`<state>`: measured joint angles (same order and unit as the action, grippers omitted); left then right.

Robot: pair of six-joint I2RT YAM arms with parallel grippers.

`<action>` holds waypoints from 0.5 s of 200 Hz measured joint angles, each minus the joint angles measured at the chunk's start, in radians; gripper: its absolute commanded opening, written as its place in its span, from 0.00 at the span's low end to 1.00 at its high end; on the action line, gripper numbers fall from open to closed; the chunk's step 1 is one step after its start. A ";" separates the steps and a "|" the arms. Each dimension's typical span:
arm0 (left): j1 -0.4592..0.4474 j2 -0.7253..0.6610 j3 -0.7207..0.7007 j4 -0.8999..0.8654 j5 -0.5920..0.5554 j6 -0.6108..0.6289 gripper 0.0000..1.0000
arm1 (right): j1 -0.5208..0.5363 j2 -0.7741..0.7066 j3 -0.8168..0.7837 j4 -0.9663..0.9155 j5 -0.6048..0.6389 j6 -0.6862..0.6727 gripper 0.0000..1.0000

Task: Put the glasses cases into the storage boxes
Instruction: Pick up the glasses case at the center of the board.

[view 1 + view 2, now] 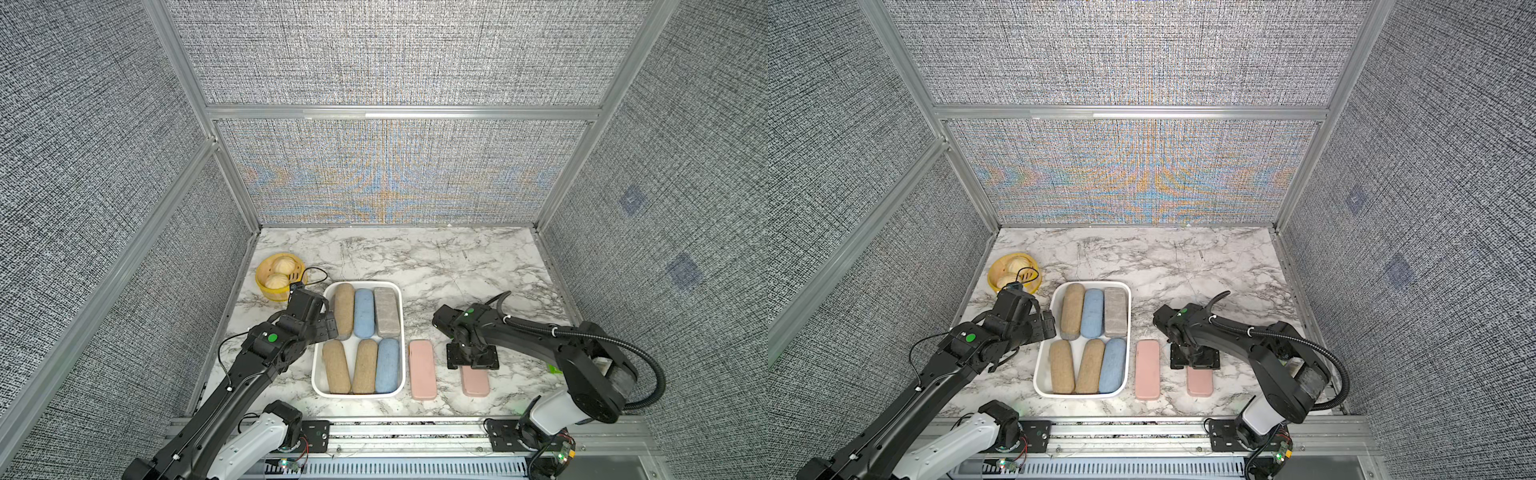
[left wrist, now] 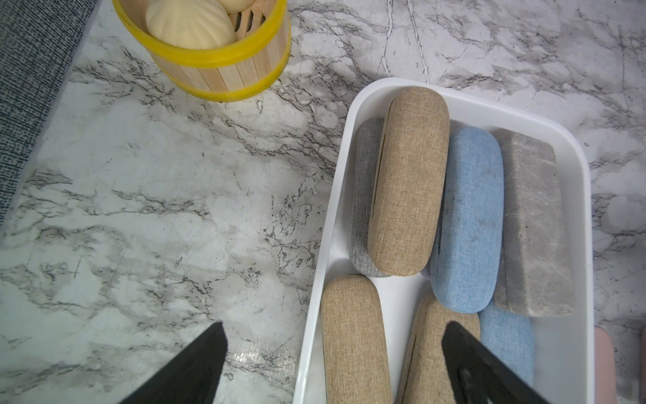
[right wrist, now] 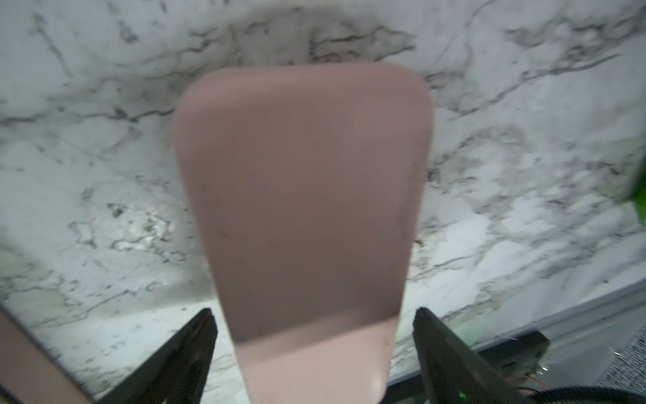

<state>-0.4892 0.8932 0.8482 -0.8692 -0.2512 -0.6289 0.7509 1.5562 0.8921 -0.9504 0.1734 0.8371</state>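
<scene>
- Pink case (image 3: 300, 210) lies on the table (image 1: 457, 257) outside the white tray (image 1: 360, 284), straddled by the wide-open, empty right claw (image 3: 314, 311).
- Left claw (image 2: 335, 323): wide open, empty.
- Flat case may slip from a shallow pinch.

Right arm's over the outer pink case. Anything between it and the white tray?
Yes: the other pink case lies flat between the outer pink case and the white tray. Nothing sits between the open right gripper and its case.
</scene>
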 measured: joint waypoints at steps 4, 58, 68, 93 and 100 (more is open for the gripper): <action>0.000 0.000 -0.001 0.000 0.000 0.000 0.97 | -0.003 -0.001 -0.005 0.009 0.001 -0.001 0.89; 0.001 0.033 -0.023 0.009 0.000 -0.011 0.96 | -0.045 -0.026 -0.083 0.105 -0.043 -0.012 0.80; 0.001 0.043 -0.026 0.014 0.001 -0.020 0.96 | -0.047 -0.039 -0.090 0.120 -0.051 -0.012 0.76; 0.003 0.051 -0.030 0.032 0.016 -0.032 0.95 | -0.040 -0.089 -0.087 0.109 -0.047 -0.011 0.70; 0.003 0.048 -0.030 0.037 0.016 -0.035 0.95 | -0.036 -0.109 -0.072 0.092 -0.041 -0.011 0.69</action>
<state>-0.4858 0.9417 0.8185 -0.8326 -0.2348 -0.6643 0.7147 1.4467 0.8204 -0.8585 0.1322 0.8261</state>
